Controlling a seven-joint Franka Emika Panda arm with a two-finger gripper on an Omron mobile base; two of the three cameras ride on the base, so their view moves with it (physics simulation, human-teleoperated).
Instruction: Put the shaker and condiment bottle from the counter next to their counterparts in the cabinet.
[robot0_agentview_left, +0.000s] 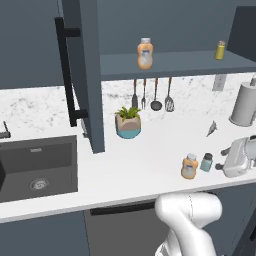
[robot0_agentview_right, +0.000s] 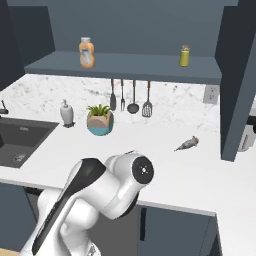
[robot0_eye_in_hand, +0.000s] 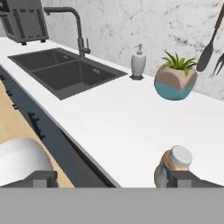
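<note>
Two items, bottle (robot0_agentview_left: 189, 166) and shaker (robot0_agentview_left: 206, 162), near counter (robot0_agentview_left: 135, 170) front edge; gripper (robot0_eye_in_hand: 111, 179) jaws spread beside bottle.

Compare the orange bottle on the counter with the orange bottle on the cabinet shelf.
The condiment bottle stands low on the counter, close beside the teal-grey shaker. The shelf bottle stands high in the cabinet, alone, far from the yellow-green shaker. Both are upright, squat and orange, with a whitish label and pale cap.
</note>
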